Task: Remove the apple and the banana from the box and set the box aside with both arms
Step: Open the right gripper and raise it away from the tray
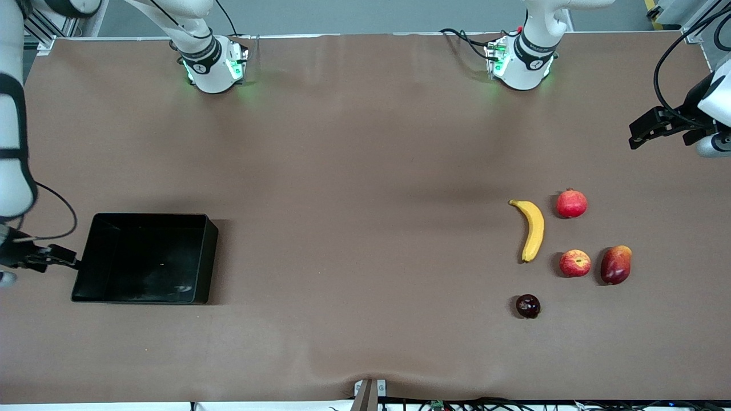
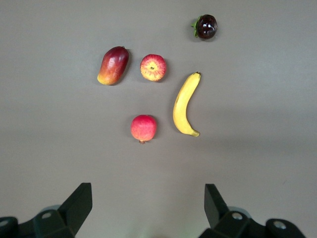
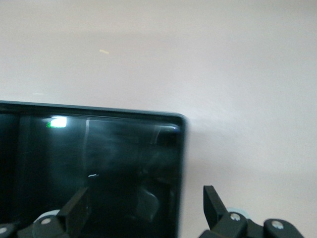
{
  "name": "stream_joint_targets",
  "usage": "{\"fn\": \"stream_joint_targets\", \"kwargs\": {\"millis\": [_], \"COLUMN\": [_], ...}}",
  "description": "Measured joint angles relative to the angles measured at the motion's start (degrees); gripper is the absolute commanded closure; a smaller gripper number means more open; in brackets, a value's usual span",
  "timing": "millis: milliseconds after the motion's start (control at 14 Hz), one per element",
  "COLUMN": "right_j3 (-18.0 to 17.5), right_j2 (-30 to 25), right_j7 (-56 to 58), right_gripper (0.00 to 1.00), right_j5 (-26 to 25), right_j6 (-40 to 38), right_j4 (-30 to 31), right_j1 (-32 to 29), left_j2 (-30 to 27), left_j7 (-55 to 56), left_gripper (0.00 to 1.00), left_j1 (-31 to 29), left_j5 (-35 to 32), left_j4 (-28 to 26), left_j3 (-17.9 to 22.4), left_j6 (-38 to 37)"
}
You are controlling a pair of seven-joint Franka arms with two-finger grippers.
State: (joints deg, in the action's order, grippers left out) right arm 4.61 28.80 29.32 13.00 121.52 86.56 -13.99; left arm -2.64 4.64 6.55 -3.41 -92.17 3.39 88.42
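The black tray (image 1: pixel 143 260) lies empty at the right arm's end of the table. My right gripper (image 1: pixel 64 258) is open at the tray's end wall, one finger over the tray's inside and one outside it; the right wrist view shows the tray's corner (image 3: pixel 124 158) between the jaws of this gripper (image 3: pixel 146 203). The yellow banana (image 1: pixel 534 230) and the red-and-yellow apple (image 1: pixel 575 263) lie at the left arm's end. My left gripper (image 1: pixel 635 136) is open and empty in the air near that end's edge. In its wrist view the gripper (image 2: pixel 148 198) looks at the banana (image 2: pixel 185 104) and apple (image 2: pixel 153 67).
A red pomegranate (image 1: pixel 571 204) lies beside the banana's stem end, a red-orange mango (image 1: pixel 616 264) beside the apple, and a dark purple round fruit (image 1: pixel 528 306) nearer the front camera. The arm bases stand along the table's back edge.
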Motion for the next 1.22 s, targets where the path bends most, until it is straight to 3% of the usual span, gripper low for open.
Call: {"fn": "stream_joint_targets", "kwargs": {"millis": [358,502,717,931,1218], "right_j3": [-0.48,-0.48,-1.21,-4.25,-3.95], "right_j2": [-12.13,-15.54,-21.1,-25.88,-30.28], "right_j7": [-18.05,-22.53,-25.96,-30.21,-33.31], "right_gripper": [0.0,0.0,0.0,0.0,0.0], "right_j5": [-10.99,-11.81,-11.84,-11.87,-11.94], "right_j6": [-13.92,-19.4,-24.68,-29.39,-33.51], "right_j4": [-1.75,-1.75,-1.14,0.17,3.18], "right_j1": [14.51,17.39,18.28,16.15,14.83], "left_j2": [0.03,0.02,0.03,-0.05,-0.16], "left_j7": [0.0,0.0,0.0,0.0,0.0], "left_gripper": [0.0,0.0,0.0,0.0,0.0], "left_j1": [0.06,0.06,0.01,-0.02,-0.1], "left_j5": [0.0,0.0,0.0,0.0,0.0], "left_j4": [-0.4,-0.43,-0.47,-0.46,-0.46], "left_j3": [0.05,0.08,0.22,0.28,0.32], "left_j6": [0.38,0.48,0.53,0.56,0.57]}}
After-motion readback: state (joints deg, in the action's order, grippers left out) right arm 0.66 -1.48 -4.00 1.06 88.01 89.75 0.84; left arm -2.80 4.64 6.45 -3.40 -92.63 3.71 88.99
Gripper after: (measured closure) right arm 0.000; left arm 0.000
